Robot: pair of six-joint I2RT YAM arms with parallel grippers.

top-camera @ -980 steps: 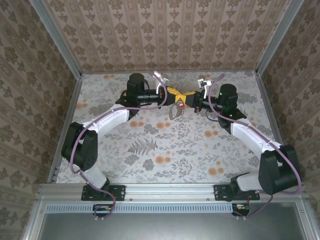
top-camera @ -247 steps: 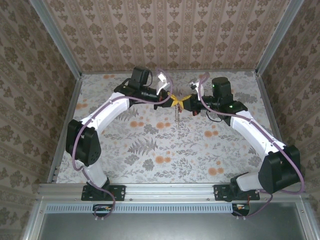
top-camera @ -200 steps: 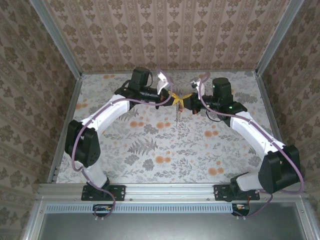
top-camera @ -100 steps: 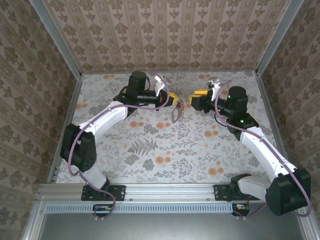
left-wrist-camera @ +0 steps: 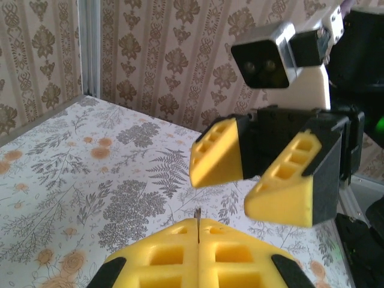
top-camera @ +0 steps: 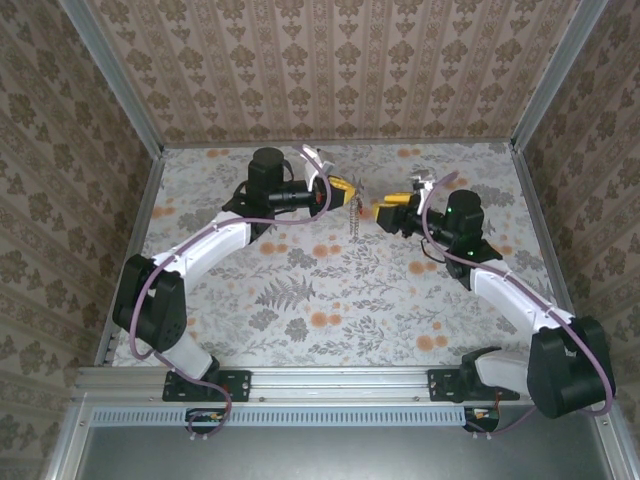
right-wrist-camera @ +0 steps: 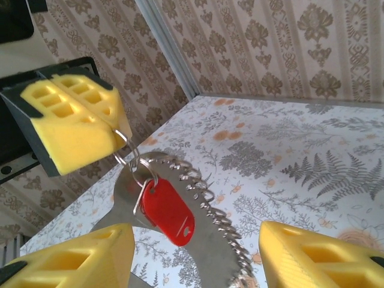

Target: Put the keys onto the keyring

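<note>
The right tool (top-camera: pixel 382 212) is seen spread wide, with nothing between its fingers. Just beyond, centred in that gap, the keys (right-wrist-camera: pixel 168 213) with their red tag are hung lengthwise downward against the keyring (right-wrist-camera: pixel 210 255), above the worktop (right-wrist-camera: pixel 312 150). Farther back, their thin wire loop is pinched in the left tool (right-wrist-camera: pixel 108 129), which is pressed together.
</note>
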